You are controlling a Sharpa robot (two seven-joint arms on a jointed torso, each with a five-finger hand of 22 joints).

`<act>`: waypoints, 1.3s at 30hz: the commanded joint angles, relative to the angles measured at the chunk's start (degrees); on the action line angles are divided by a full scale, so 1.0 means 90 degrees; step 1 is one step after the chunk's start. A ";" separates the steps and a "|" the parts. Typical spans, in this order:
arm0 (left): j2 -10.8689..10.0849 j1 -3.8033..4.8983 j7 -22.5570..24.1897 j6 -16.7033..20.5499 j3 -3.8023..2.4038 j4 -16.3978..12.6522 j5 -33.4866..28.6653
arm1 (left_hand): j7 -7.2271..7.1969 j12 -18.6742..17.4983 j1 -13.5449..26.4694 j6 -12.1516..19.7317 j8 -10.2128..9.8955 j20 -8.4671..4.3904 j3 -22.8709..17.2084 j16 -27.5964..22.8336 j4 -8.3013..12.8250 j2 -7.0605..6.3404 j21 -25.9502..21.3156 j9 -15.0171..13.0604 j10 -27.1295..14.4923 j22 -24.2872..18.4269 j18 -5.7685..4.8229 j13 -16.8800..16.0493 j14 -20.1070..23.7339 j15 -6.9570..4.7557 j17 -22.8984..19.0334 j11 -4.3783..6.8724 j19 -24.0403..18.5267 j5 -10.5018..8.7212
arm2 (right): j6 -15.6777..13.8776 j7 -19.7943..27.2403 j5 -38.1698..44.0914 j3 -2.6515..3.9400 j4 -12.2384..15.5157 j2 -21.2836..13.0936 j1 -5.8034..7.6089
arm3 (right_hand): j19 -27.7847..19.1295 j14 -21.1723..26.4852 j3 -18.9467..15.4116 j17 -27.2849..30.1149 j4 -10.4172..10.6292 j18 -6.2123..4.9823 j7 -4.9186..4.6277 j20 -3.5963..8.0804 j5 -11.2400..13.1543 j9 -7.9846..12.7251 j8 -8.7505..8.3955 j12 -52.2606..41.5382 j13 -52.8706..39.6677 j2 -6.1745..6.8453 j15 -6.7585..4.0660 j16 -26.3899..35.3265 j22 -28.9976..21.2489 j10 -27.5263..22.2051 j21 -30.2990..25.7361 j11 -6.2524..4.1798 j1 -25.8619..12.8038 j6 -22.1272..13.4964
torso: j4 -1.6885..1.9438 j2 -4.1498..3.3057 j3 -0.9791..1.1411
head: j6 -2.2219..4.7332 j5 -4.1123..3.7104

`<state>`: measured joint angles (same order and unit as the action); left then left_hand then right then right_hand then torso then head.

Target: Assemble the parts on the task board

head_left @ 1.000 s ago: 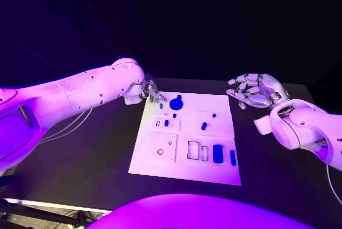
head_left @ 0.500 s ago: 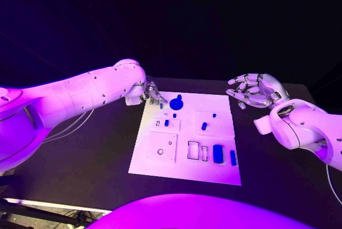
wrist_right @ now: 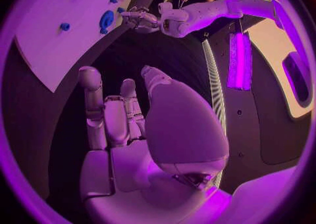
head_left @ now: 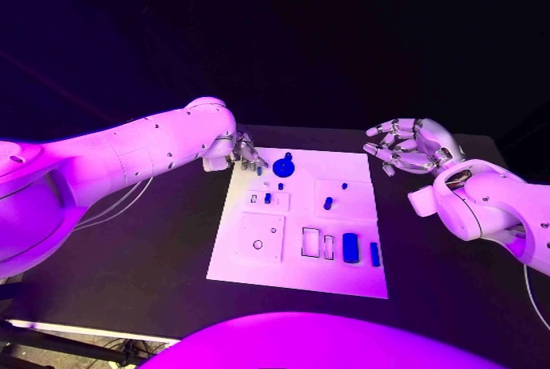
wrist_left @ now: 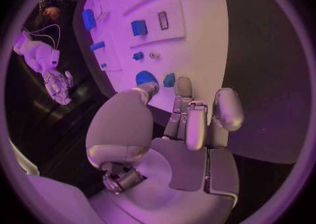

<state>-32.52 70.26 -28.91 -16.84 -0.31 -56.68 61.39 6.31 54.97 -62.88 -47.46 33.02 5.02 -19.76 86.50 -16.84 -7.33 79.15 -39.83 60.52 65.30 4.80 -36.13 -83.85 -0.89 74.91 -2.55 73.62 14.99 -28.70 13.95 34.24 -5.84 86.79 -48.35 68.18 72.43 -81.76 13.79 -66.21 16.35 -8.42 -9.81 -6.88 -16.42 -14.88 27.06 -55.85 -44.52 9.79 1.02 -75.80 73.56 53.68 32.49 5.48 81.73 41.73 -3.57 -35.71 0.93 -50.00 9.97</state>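
The white rectangular task board lies flat at the centre of the black tabletop, its long side running from the upper middle of the frame toward the lower middle. At the board's upper edge sits a round dark-blue disc part with a small knob; below it, a small blue peg stands in a raised white block, and another small blue peg stands right of centre. Near the lower right of the board, a blue oblong part and a narrower blue bar lie side by side, just right of two outlined rectangular recesses. The left hand is at the board's upper left corner, fingers extended forward and apart, holding nothing; in the left wrist view the fingertips lie just beside the blue disc part, and whether they touch it cannot be told. The right hand is off the board at the upper right of the frame, well apart from every part, fingers loosely curled and spread, released and grasping nothing.
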 commanded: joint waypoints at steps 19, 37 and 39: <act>0.0050 -0.0006 0.0067 -0.0120 0.0007 0.0068 -0.0281 | -0.0167 0.0095 -0.1033 0.0003 0.0523 -0.0102 -0.0506 0.0021 0.0099 0.0267 0.0052 -0.0313 0.0074 0.0096 0.0029 0.0076 -0.0423 -0.0165 0.1091 0.0195 0.0078 0.0003 | 0.0025 0.0051 0.0029 0.0003 -0.0012 0.0020 -0.0004 | -0.0012 0.0034 0.0027 0.0005 0.0008 -0.0035 -0.0039 0.0000 0.0000 -0.0010 0.0041 -0.0021 0.0005 0.0005 -0.0008 0.0022 -0.0008 -0.0011 -0.0032 -0.0020 -0.0042 -0.0004 | 0.0004 0.0007 -0.0004 | 0.0000 -0.0020; 0.0028 -0.0006 0.0088 -0.0292 0.0008 0.0118 -0.0425 | -0.0239 0.0319 -0.1523 0.0051 0.0741 -0.0154 -0.1051 0.0032 0.0262 0.0102 0.0095 -0.0503 0.0297 0.0209 0.0009 -0.0153 -0.0434 -0.0223 0.1110 0.0261 0.0135 -0.0023 | 0.0024 0.0060 0.0005 0.0003 -0.0025 0.0031 -0.0012 | -0.0009 0.0039 0.0050 0.0018 0.0013 -0.0036 -0.0039 0.0002 -0.0023 -0.0008 0.0056 -0.0021 0.0025 -0.0002 -0.0009 0.0035 -0.0014 -0.0011 -0.0051 -0.0021 -0.0055 -0.0011 | 0.0006 0.0012 -0.0005 | 0.0000 0.0019; 0.0025 -0.0006 0.0093 -0.0275 0.0008 0.0122 -0.0425 | -0.0240 0.0325 -0.1546 0.0055 0.0734 -0.0157 -0.1114 0.0034 0.0279 0.0081 0.0097 -0.0503 0.0304 0.0214 0.0008 -0.0161 -0.0436 -0.0226 0.1113 0.0263 0.0138 -0.0017 | 0.0023 0.0061 0.0004 0.0003 -0.0026 0.0031 -0.0013 | -0.0009 0.0039 0.0050 0.0018 0.0013 -0.0036 -0.0039 0.0002 -0.0023 -0.0008 0.0056 -0.0021 0.0025 -0.0002 -0.0009 0.0035 -0.0014 -0.0011 -0.0051 -0.0021 -0.0055 -0.0011 | 0.0009 0.0011 -0.0003 | 0.0000 0.0023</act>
<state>-32.33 70.20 -28.63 -18.29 -0.24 -55.61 58.12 4.59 57.63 -76.44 -46.90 39.56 3.78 -28.30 86.50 -15.68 -6.63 79.81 -44.30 62.90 67.23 4.80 -37.57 -83.84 -2.56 74.91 -0.22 74.84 14.49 -28.71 13.98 34.21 -5.84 86.56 -48.11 68.11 72.43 -81.77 13.95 -66.09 16.52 -8.41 -9.81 -6.88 -16.42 -14.87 27.29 -55.85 -44.33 9.80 1.02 -75.80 73.48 53.70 32.23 5.49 81.73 41.73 -3.50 -35.61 0.87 -50.00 10.11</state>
